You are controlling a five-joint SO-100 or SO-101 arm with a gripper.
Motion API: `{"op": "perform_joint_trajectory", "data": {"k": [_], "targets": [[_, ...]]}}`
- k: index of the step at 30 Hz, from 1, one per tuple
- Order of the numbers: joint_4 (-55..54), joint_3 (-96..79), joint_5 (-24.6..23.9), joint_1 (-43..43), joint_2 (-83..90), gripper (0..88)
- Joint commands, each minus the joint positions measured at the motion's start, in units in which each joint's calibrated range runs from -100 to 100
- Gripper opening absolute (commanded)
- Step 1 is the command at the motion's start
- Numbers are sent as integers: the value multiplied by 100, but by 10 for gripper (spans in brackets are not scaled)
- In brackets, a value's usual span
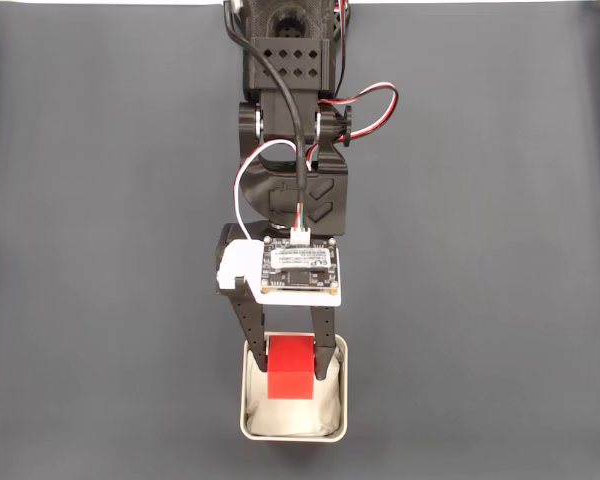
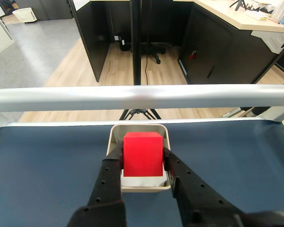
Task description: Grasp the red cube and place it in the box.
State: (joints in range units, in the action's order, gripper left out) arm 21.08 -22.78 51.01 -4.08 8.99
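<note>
The red cube [image 1: 291, 366] [image 2: 142, 153] is held between the two black fingers of my gripper [image 1: 291, 368] [image 2: 142, 158], which is shut on it. Cube and fingertips sit over the open top of the box [image 1: 251, 428] [image 2: 114, 134], a small square container with a pale rim and white wrinkly lining, near the bottom middle of the fixed view. The wrist view shows the cube above the lining, with the box rim around it. Whether the cube touches the lining is not visible.
The box stands on a dark grey-blue mat [image 1: 100, 300] with open surface on both sides of the arm. A metal rail [image 2: 142, 97] runs along the table's far edge in the wrist view, with office floor and dark cabinets beyond.
</note>
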Motion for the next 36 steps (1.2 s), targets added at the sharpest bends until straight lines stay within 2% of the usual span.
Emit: {"op": "perform_joint_trajectory", "data": {"k": [1,12,18,23,28,36], "targets": [[-149,34,24,60,98,86],[-207,34,24,67,106,95],[-264,7,20,74,106,329],[-297,-3,0,74,132,464],[-461,-76,10,74,150,517],[-600,-149,-5,74,176,527]]}}
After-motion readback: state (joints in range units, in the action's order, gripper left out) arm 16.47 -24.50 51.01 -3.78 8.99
